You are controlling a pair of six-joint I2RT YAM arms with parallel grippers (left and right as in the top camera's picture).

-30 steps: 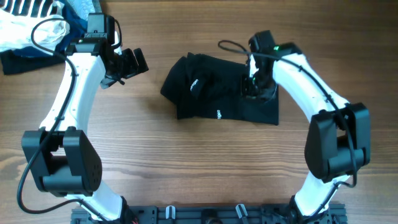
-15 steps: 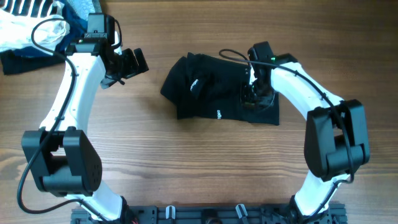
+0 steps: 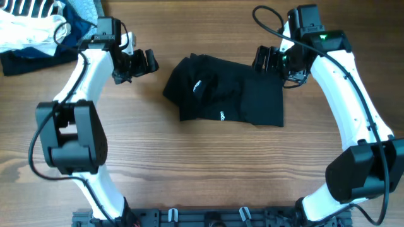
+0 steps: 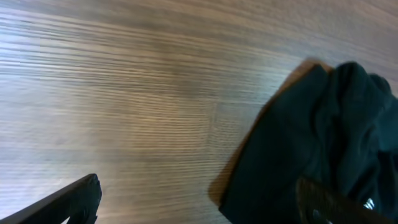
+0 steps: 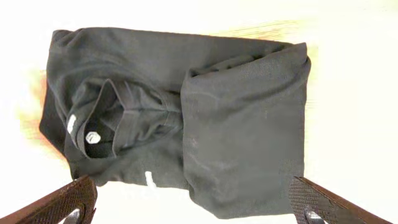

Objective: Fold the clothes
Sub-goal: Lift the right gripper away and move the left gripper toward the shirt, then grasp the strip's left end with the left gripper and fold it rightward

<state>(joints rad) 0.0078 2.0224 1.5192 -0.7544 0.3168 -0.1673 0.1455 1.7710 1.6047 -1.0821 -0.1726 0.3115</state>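
The black shirt [image 3: 224, 94] lies on the wooden bench [image 3: 189, 170] between the two pincers. It is folded into a rough rectangle, with one smooth panel laid over the rest.

The left pincer [image 3: 144, 63] hangs just beside the rumpled, collar-side edge of the shirt, apart from the cloth. Its jaws are spread wide and grip nothing. In the left wrist view its fingers [image 4: 78, 196] frame mostly bare wood grain. The shirt's bunched edge shows ahead of the pincer, close to one finger and well apart from the other.

The right pincer [image 3: 267, 60] stands over the opposite side of the shirt, at the far corner of the smooth panel. Its jaws are also spread wide and it holds nothing. Its wrist camera looks down on the whole garment, which sits between its two fingers [image 5: 68, 199] with cloth clear of both tips. From there the collar [image 5: 106, 127] lies toward one finger, with a small white label [image 5: 92, 135] inside it. The folded-over panel [image 5: 249, 124] lies flat toward the other finger, its edge running straight across the middle of the shirt. A small white mark [image 5: 149, 179] shows on the cloth near the edge closest to the pincer.

A pile of clothes [image 3: 38, 28], white, striped and dark blue, sits on the side of the left pincer away from the shirt, well apart from both.
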